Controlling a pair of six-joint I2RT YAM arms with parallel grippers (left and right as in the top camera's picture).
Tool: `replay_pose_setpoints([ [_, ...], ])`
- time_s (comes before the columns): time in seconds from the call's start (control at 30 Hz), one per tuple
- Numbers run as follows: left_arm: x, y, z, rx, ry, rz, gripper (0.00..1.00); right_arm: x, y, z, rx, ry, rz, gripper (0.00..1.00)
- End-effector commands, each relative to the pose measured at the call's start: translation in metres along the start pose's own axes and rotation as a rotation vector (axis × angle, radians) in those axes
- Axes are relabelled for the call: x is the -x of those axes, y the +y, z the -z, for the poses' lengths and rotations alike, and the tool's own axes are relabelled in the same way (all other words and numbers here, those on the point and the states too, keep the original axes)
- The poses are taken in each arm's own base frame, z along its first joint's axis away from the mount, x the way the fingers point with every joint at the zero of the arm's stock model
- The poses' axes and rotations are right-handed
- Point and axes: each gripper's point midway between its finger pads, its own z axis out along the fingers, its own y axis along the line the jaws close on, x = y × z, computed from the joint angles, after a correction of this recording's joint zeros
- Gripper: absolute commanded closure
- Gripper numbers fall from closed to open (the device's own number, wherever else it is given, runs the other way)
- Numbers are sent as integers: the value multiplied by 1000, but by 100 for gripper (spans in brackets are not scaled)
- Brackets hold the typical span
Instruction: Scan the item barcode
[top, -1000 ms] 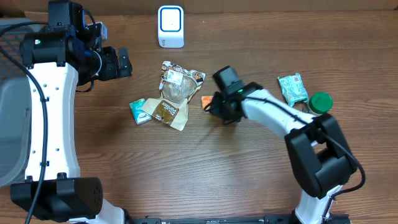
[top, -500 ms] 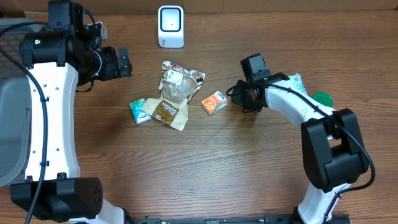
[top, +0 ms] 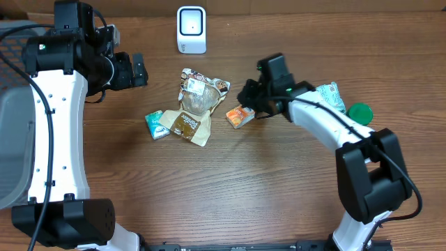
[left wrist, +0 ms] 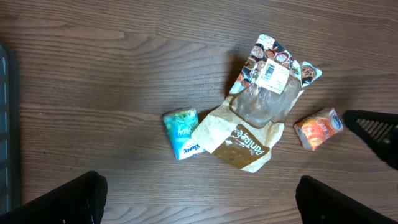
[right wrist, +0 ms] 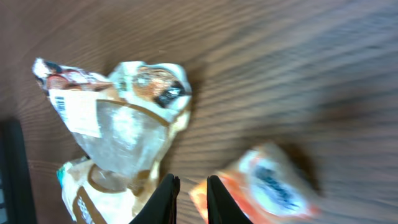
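Observation:
A white scanner [top: 191, 29] stands at the table's far edge. An orange packet [top: 239, 116] lies right of a clear snack bag [top: 201, 94], which shows a barcode label [right wrist: 78, 112]. My right gripper [top: 249, 99] hovers just above and beside the orange packet [right wrist: 267, 186]; its jaws stand a narrow gap apart [right wrist: 192, 199] with the packet's corner showing between them. My left gripper [top: 139, 70] hangs wide open at the far left, high over the pile [left wrist: 199, 208], holding nothing.
A brown bag [top: 187, 127] and a teal packet [top: 156, 125] lie beside the clear bag. Another teal packet [top: 328, 98] and a green lid [top: 359, 113] sit at the right. A grey bin [top: 10, 139] lines the left edge.
The right gripper left the orange packet, swung right, then came back left beside it; its jaws parted slightly. The packet sits where it was. The left arm stayed still.

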Motion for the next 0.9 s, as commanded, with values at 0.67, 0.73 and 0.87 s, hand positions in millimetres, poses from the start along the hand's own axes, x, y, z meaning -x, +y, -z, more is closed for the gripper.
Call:
replay_pose_setpoints([
  [0.67,5,-6,8,-16,-30,-17,0,-49,4,-21,-103,112,86,87],
  [0.73,5,-6,8,-16,-30,-17,0,-47,-1,-10,-125,124,114,86],
  [0.87,5,-6,8,-16,-30,-17,1,-42,-20,9,-194,135,149,85],
])
